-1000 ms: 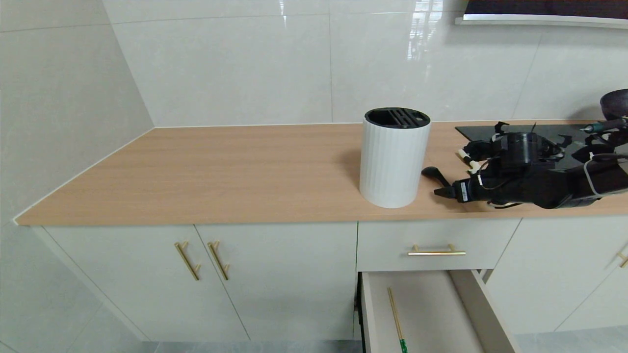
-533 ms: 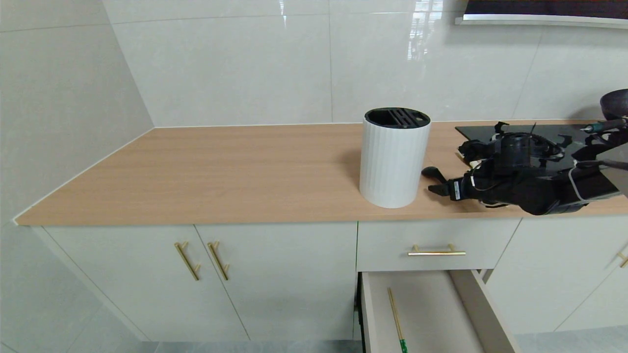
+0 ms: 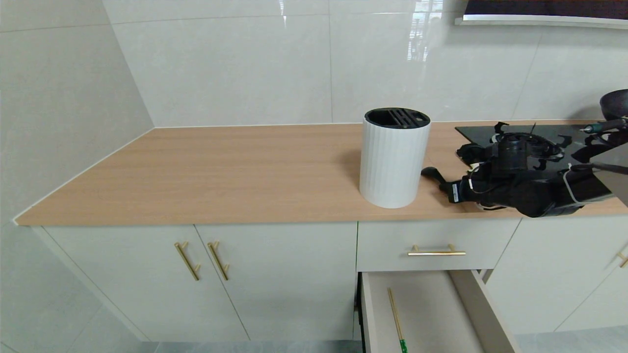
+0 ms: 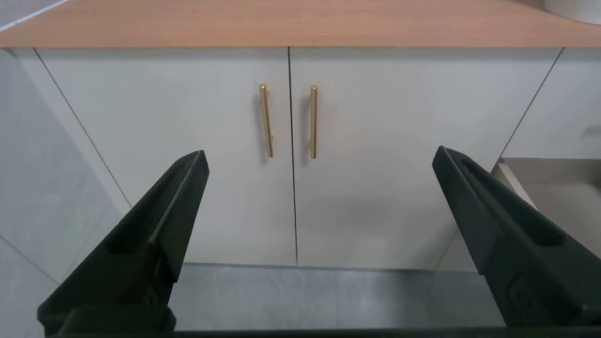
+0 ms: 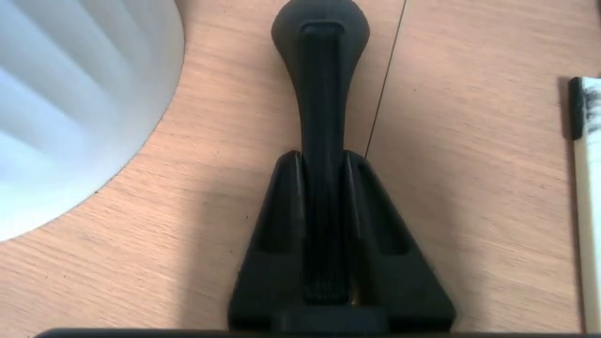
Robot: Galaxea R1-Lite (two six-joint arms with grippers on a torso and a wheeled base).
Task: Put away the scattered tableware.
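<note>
**One black-handled utensil (image 3: 431, 172) clamped, not yet lifted**

In the head view, we saw the right gripper (image 3: 447, 187) low over the counter (image 3: 245, 171), near the white ribbed holder (image 3: 394, 162). The utensil's rounded handle end stuck out toward that holder. Over the past second the gripper had shifted a little above the wood and settled onto the shaft, while the handle end kept its place. We judged that the grasp had only just been made and that the piece had not left the counter. Below, the drawer (image 3: 431, 309) stood open with a chopstick (image 3: 394, 314) lying in it, which made it a likely home for the utensil.

In the left wrist view, the left gripper (image 4: 317, 160) hung with its fingers spread wide and held nothing. It faced the cabinet doors (image 4: 394, 188) and their gold handles (image 4: 266, 122).

In the right wrist view, both fingers pressed against the sides of the black handle, which lay flat on the counter close to the holder's wall. A white-handled item (image 5: 587, 188) lay apart from it, and we could not tell what it was. We took it for another piece to collect, so much of the task seemed to remain.
</note>
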